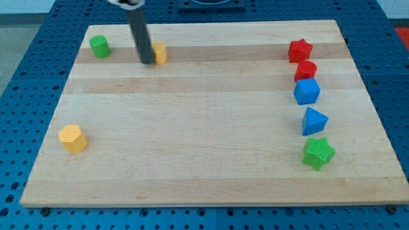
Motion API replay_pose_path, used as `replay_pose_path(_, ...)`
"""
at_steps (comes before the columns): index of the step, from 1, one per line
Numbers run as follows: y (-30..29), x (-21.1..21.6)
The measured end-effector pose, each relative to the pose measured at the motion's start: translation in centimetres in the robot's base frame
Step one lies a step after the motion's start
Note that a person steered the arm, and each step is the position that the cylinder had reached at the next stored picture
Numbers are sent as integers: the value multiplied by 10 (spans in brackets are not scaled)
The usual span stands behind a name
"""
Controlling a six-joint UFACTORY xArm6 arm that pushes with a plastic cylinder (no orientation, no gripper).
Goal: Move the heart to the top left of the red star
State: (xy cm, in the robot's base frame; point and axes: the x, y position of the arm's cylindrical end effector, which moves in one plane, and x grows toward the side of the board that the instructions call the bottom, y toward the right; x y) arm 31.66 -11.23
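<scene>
Rod comes down from the board's (211,185) top edge; my tip (147,62) touches the left side of the yellow heart (160,53), partly hiding it. I have no pincer, nothing gripped. Green cylinder (99,46) sits toward the top-left corner. Red star (300,50) sits near the top-right corner, heading a column: red cylinder (305,70), blue cube (307,91), blue triangle (313,121), green star (317,153). Yellow hexagon (73,138) lies near the left edge. Bare wood lies between heart and star.
</scene>
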Motion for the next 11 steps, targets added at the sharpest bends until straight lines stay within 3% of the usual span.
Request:
replay_pose_path(1, 26, 2)
replay_pose_path(2, -46, 15)
replay_pose_path(4, 8, -28)
replay_pose_path(5, 108, -21)
replay_pose_path(6, 120, -14)
replay_pose_path(7, 80, -14)
replay_pose_path(8, 93, -34)
replay_pose_path(9, 120, -46)
replay_pose_path(10, 196, -46)
replay_pose_path(11, 200, -46)
